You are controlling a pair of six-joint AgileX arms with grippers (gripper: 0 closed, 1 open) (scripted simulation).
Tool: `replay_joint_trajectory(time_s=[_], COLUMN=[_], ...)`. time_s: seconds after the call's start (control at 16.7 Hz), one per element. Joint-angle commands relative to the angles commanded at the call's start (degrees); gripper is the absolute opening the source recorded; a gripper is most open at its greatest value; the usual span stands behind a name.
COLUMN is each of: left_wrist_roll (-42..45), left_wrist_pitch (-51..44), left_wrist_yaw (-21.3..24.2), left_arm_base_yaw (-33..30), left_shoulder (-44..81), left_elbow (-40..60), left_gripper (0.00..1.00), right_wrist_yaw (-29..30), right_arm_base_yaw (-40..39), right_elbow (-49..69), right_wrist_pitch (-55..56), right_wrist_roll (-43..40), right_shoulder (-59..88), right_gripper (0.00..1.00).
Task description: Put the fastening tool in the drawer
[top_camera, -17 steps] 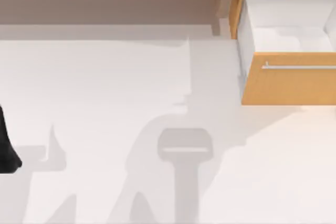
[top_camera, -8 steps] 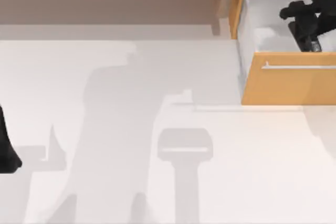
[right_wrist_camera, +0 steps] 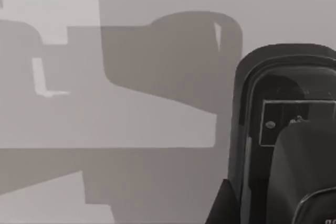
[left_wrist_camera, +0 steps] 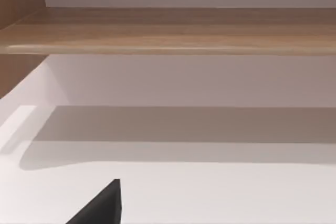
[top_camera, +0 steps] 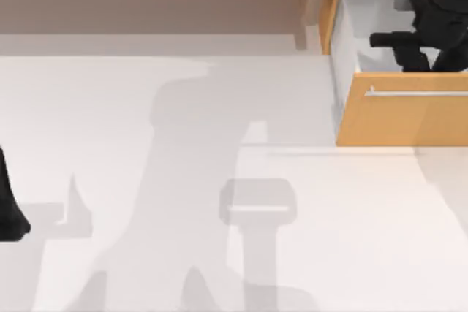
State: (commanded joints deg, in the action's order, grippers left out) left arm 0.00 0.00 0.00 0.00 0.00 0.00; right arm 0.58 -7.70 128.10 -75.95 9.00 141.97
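Right arm's dropped lower into the open drawer (top_camera: pixel 398 118) vs half a sec ago — the right gripper (top_camera: pixel 420 49) now sits deeper over the white inside, w/ the dark tool (top_camera: pixel 391 39) poking out toward the top view's left, just behind the orange-brown front and its silver bar handle (top_camera: pixel 417 93). Right wrist view has a black rounded housing (right_wrist_camera: pixel 286 129) close up, most likely the fastening tool held against the fingers, w/ the pale drawer floor behind it. Can't tell from these views whether the fingers are clamped on it or already let go — it's all one black mass. Carrying it low makes sense: a short drop, no bounce off the walls. Left gripper (top_camera: pixel 11 202) is parked at the table's left edge, idle; its wrist cam looks at the long wooden shelf (left_wrist_camera: pixel 168 30) across the white tabletop (top_camera: pixel 183 180). Judging by this, we're at the release stage — tool's inside the drawer's outline, not yet clearly set down.
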Motion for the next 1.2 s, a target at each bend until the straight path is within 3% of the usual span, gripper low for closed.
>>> replay_joint_trajectory(time_s=[0.84, 1.2], left_wrist_roll=[0.0, 0.0], left_wrist_pitch=[0.0, 0.0], left_wrist_yaw=[0.0, 0.0], left_arm_base_yaw=[0.0, 0.0], left_shoulder=[0.0, 0.0], left_elbow=[0.0, 0.0], left_gripper=[1.0, 1.0], right_wrist_yaw=[0.1, 0.1], right_arm_base_yaw=[0.0, 0.0], right_elbow=[-2.3, -2.3], right_wrist_pitch=[2.2, 2.2], right_wrist_roll=[0.2, 0.2], right_shoulder=[0.0, 0.0], right_gripper=[0.0, 0.45])
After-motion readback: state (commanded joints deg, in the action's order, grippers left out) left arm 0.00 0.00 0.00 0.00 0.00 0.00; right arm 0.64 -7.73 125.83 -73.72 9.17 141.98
